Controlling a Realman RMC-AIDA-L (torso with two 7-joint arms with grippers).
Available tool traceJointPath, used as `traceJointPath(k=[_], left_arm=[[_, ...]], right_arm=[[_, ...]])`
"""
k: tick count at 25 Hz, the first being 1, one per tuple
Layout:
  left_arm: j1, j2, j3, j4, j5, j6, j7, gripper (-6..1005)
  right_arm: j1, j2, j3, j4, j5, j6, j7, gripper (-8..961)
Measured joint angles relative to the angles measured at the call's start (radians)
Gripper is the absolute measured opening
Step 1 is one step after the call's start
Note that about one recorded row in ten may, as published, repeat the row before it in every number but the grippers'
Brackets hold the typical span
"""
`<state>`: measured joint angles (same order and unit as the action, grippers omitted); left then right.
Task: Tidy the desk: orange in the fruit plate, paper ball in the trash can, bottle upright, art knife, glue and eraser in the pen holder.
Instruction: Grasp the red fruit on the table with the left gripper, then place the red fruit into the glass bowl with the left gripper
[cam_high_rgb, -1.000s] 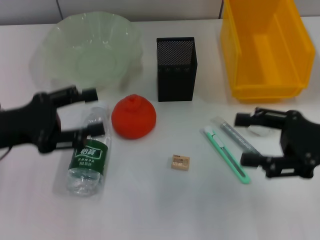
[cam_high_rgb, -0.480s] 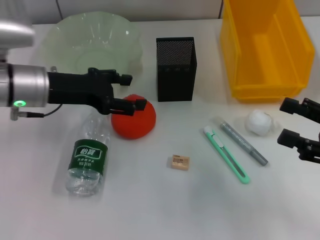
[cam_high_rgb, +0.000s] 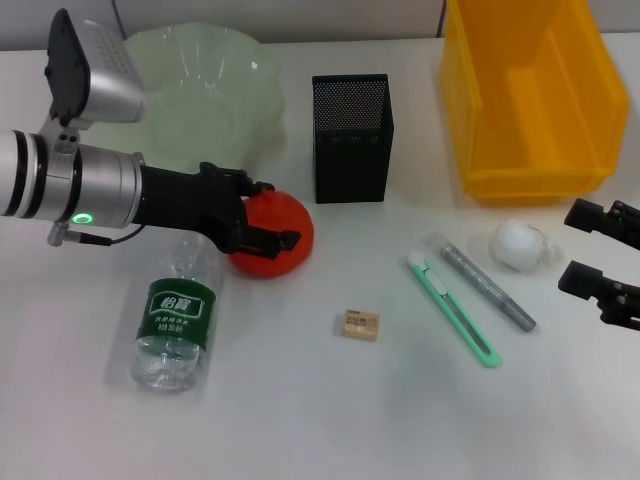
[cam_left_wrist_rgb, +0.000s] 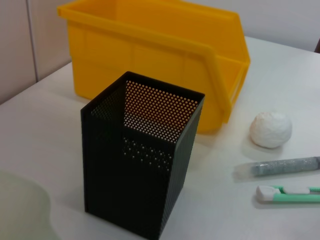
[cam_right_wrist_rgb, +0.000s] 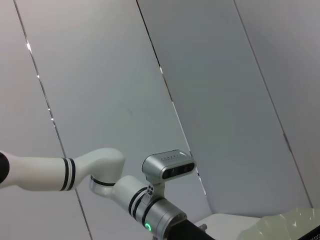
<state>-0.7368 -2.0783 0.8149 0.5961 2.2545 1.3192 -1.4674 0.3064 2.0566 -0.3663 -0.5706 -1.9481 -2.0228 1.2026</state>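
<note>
Fingers (cam_high_rgb: 262, 190) of the left gripper (cam_high_rgb: 268, 212), spread, seemingly touch the orange (cam_high_rgb: 283, 232); half a second ago they sat higher.

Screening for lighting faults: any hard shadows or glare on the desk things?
Head view: even light, soft shadows under the orange and pen holder, small glints on the bottle; left gripper straddles the orange, right gripper idle near the paper ball. Left wrist view: soft shadow by the paper ball, no glare. Right wrist view: wall, left arm and bowl edge, bright seam glints.

Left hand (cam_high_rgb: 268, 212) reaching in with fingers spread, right hand (cam_high_rgb: 590, 248) open at the edge
</note>
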Motion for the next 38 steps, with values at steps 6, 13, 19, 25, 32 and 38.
traceJointPath(k=[6,13,19,25,32,38], left_arm=[[0.006,0.0,0.007,-0.005,-0.034,0.007,0.008,773],[0.013,0.0,0.048,-0.024,-0.083,-0.01,0.016,534],[0.017,0.0,0.049,-0.025,-0.093,-0.018,0.023,278],[0.062,0.009,0.031,0.027,-0.237,0.071,0.026,202],[0.203,0.012,-0.03,0.204,-0.632,0.08,0.027,183],[0.203,0.008,-0.024,0.182,-0.729,-0.159,0.031,179]], right_arm=[[0.002,0.0,0.0,0.0,0.0,-0.001,0.0,834],[0.0,0.001,0.0,0.0,0.0,-0.004,0.0,834],[-0.001,0.0,0.0,0.0,0.0,-0.005,0.0,833],[0.003,0.0,0.0,0.0,0.0,-0.009,0.0,834],[0.007,0.003,0.005,0.0,0.0,-0.011,0.0,834],[0.013,0.008,0.006,0.004,0.0,-0.011,0.0,834]])
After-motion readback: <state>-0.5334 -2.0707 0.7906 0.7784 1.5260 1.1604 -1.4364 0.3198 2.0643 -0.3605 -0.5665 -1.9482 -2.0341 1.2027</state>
